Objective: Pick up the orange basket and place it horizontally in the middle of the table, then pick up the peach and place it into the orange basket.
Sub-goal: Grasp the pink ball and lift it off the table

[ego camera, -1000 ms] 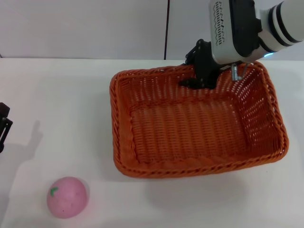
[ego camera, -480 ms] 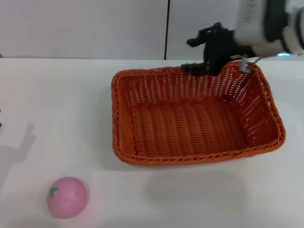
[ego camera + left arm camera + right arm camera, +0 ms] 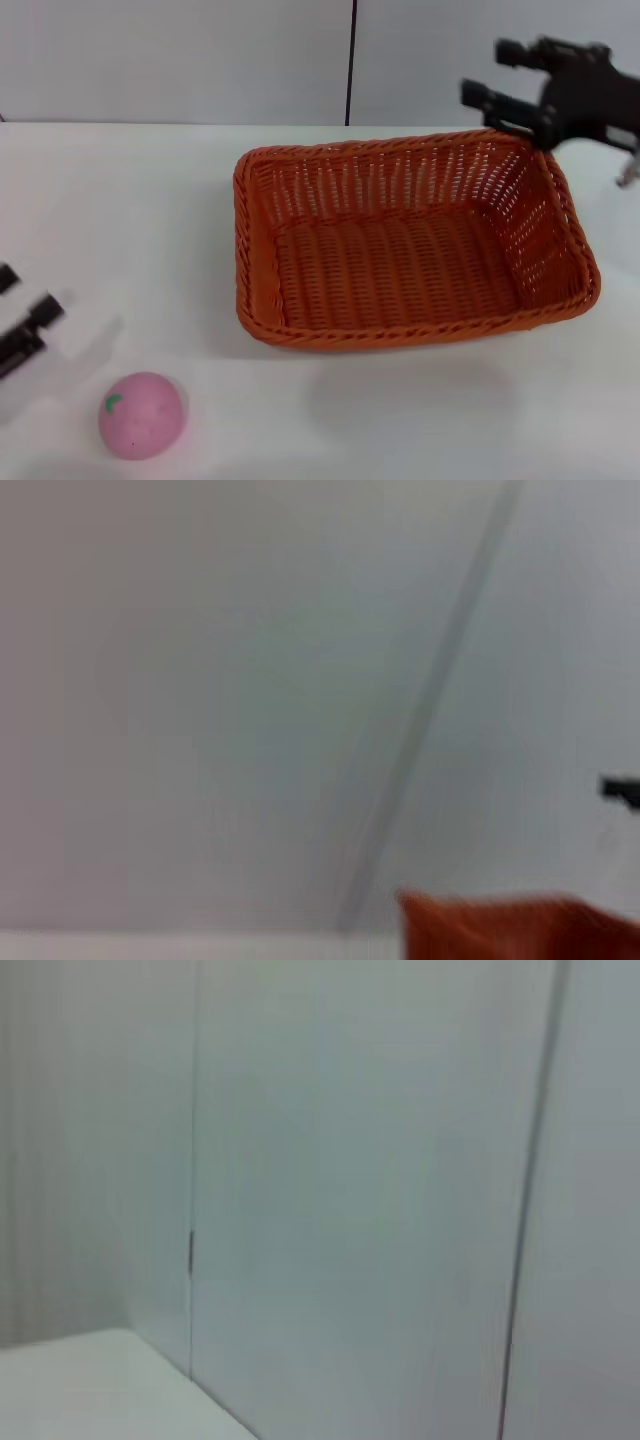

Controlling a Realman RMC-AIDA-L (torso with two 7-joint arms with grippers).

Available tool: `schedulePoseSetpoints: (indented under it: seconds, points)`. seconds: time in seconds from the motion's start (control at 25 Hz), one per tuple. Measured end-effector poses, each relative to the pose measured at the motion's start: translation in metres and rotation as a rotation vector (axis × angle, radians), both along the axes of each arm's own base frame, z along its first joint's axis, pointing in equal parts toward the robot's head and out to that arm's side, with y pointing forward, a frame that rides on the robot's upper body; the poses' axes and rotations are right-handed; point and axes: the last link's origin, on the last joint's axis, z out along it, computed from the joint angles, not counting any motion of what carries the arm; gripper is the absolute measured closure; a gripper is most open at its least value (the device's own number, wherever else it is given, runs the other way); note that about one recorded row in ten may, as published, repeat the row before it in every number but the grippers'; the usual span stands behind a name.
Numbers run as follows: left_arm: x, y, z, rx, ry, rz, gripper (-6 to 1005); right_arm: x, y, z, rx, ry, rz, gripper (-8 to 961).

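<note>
Left pincer [image 3: 25, 325], apparently open and empty, is in the air, still short of the peach [image 3: 141, 414]; right pincer [image 3: 525, 85], open, empty, hangs by the orange basket's far right corner.

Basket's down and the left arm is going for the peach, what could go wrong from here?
The peach is round and sits near the table's front edge; a glancing touch from the left gripper might roll it off. The right gripper, open, hangs by the orange basket's far right corner and could crowd the drop.
</note>
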Motion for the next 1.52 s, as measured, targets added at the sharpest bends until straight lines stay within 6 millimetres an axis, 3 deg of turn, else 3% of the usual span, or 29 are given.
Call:
schedulePoseSetpoints:
  seconds: [0.2, 0.48, 0.84, 1.2, 1.52]
  points:
    - [0.002, -0.003, -0.018, -0.145, 0.079, -0.04, 189, 0.018, -0.024, 0.001, -0.015, 0.143, -0.014, 340]
    - [0.007, -0.01, -0.022, -0.279, 0.067, -0.079, 190, 0.042, -0.055, 0.016, 0.039, 0.351, -0.008, 341]
    - [0.008, -0.015, -0.025, -0.316, 0.059, -0.081, 190, 0.045, -0.061, 0.021, 0.04, 0.391, 0.01, 342]
    - [0.004, -0.013, -0.045, -0.289, 0.117, -0.074, 190, 0.045, -0.065, 0.017, 0.015, 0.41, 0.017, 342]
    - [0.0, -0.013, -0.049, -0.319, 0.137, -0.056, 191, 0.052, -0.069, 0.016, 0.006, 0.434, 0.001, 343]
